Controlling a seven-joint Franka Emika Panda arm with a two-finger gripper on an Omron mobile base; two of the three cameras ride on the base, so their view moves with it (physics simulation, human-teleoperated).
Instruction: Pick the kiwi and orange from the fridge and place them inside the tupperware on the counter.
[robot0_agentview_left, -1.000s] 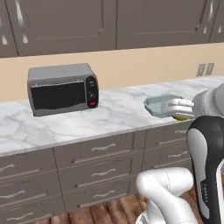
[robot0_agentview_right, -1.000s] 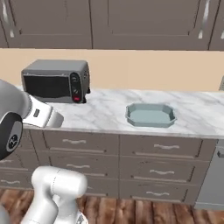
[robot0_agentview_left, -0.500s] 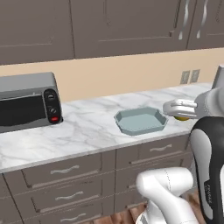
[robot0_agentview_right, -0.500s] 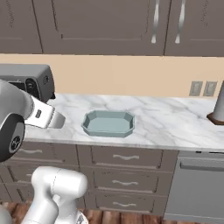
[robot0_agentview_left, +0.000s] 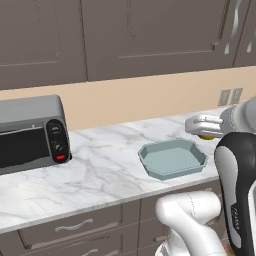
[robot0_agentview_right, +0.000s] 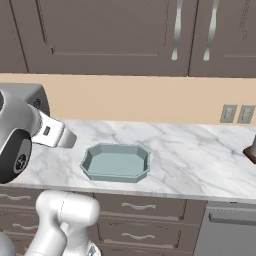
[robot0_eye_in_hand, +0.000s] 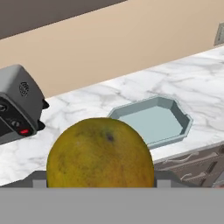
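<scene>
hand (robot0_agentview_left: 206, 131) pinching 1 orange (robot0_eye_in_hand: 100, 152), 1 tupperware (robot0_agentview_left: 172, 158) on counter (robot0_agentview_left: 100, 170) w/ 1 toaster oven (robot0_agentview_left: 31, 132).

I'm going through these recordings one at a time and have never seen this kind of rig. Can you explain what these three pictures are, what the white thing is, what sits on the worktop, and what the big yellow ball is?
All three are rendered pictures of a simulated kitchen. The white shapes are a robot arm on a base that can drive. Two cameras ride on that base, behind the arm to its left and right, and look over the counter. The third camera sits on the hand and looks along the gripper.

On the marble counter lie a shallow blue-grey tupperware, with nothing in it, and a grey toaster oven off to the left. A dark object stands at the right edge of the right base view; I cannot tell what it is.

The yellow ball is the orange, held in the gripper close to the hand camera, so it looks huge. It hangs beside the tupperware, not over it.
</scene>
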